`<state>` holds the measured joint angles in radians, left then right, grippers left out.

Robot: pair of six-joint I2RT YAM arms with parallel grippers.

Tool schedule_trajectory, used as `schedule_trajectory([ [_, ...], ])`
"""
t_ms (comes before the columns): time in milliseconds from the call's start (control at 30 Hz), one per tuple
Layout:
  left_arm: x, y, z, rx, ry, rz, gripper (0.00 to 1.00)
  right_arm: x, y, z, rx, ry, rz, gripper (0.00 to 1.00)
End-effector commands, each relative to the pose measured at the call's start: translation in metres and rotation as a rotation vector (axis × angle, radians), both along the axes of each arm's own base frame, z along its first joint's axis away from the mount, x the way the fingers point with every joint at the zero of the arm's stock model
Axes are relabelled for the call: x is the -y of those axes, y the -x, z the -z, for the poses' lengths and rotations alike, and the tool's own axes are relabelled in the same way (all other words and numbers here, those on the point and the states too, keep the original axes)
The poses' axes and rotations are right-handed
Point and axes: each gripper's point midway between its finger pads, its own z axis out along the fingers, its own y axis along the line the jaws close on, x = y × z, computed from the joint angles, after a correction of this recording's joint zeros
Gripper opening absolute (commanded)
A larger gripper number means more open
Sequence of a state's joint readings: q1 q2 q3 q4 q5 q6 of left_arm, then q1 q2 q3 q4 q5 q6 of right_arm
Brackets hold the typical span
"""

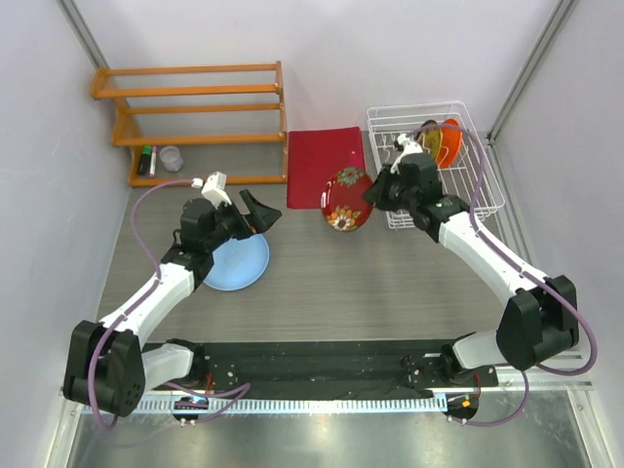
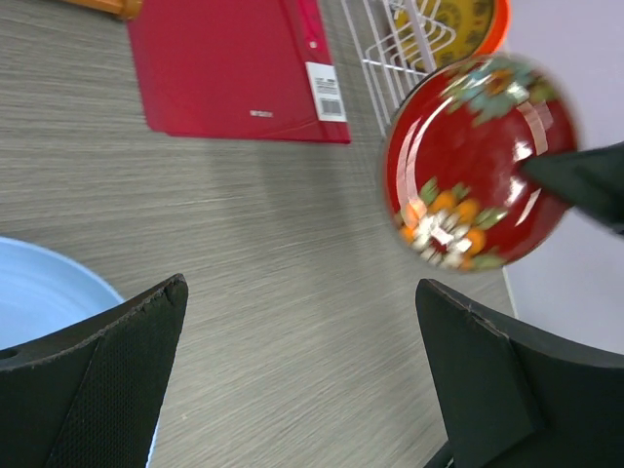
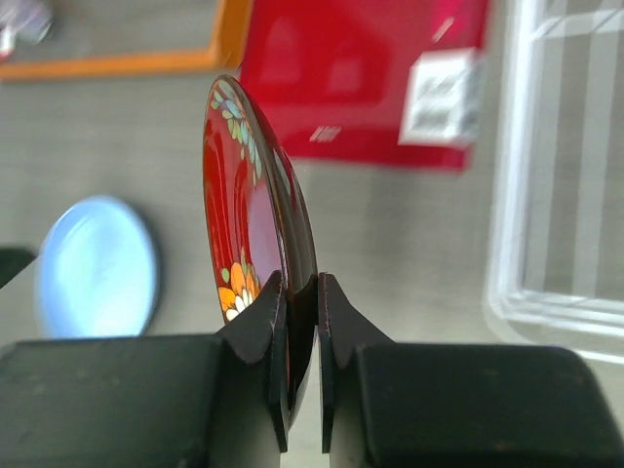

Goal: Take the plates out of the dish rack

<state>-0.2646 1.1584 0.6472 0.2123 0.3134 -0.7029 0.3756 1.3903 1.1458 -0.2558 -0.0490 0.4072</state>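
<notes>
The right pincer (image 3: 300,292) was closed on the rim of the red floral round plate (image 3: 255,185), which was gripped edge-on between the two black fingers. The plate was held outside the rack, over the near edge of the flat red folder (image 1: 325,158) and just left of the white wire dish rack (image 1: 485,185). Its lower edge was clear of the grey wood-grain table (image 1: 341,283).

The left pincer (image 2: 300,292) was spread wide, with nothing between its fingers. It was seen above the far edge of the plain light blue round plate (image 1: 234,265), which lay flat on the table well to the left of the red plate. Bare table lay between the two plates.

Farther back, the red folder lay flat on the table, with a white barcode label at the corner nearest the rack. In the rack's far part, the yellow patterned dark-rimmed plate (image 1: 430,136) and the plain orange plate (image 1: 452,142) were stood upright side by side, partly hidden by the right arm and its cable. At the far left stood the orange wooden shelf (image 1: 195,107), and a green marker (image 1: 146,159) and a small clear cup (image 1: 171,156) were seen beneath it.
</notes>
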Motion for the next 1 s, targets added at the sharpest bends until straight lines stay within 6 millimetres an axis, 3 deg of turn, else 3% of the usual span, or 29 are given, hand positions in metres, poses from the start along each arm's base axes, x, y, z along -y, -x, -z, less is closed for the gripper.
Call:
schedule_trajectory([
  [0,0.016,0.001,-0.011,0.033,0.106,0.053,0.99,-0.053,0.019,-0.054,0.088,-0.329,-0.167,0.01],
  [267,0.03,0.0,0.001,0.009,0.134,0.082,0.97,-0.09,0.043,-0.046,0.068,-0.422,-0.268,0.01],
  [500,0.04,0.0,0.008,0.002,0.165,0.09,0.93,-0.107,0.051,-0.034,0.029,-0.448,-0.307,0.01],
  [700,0.051,-0.002,0.013,0.003,0.175,0.105,0.62,-0.122,0.056,-0.034,0.004,-0.508,-0.361,0.01],
  [800,0.054,-0.003,0.012,0.011,0.19,0.109,0.52,-0.131,0.059,-0.029,-0.026,-0.539,-0.391,0.01],
  [833,0.054,-0.002,0.013,0.008,0.192,0.112,0.4,-0.133,0.061,-0.027,-0.037,-0.548,-0.403,0.01],
  [967,0.058,-0.001,0.009,0.022,0.199,0.135,0.15,-0.145,0.065,-0.022,-0.075,-0.614,-0.448,0.01],
])
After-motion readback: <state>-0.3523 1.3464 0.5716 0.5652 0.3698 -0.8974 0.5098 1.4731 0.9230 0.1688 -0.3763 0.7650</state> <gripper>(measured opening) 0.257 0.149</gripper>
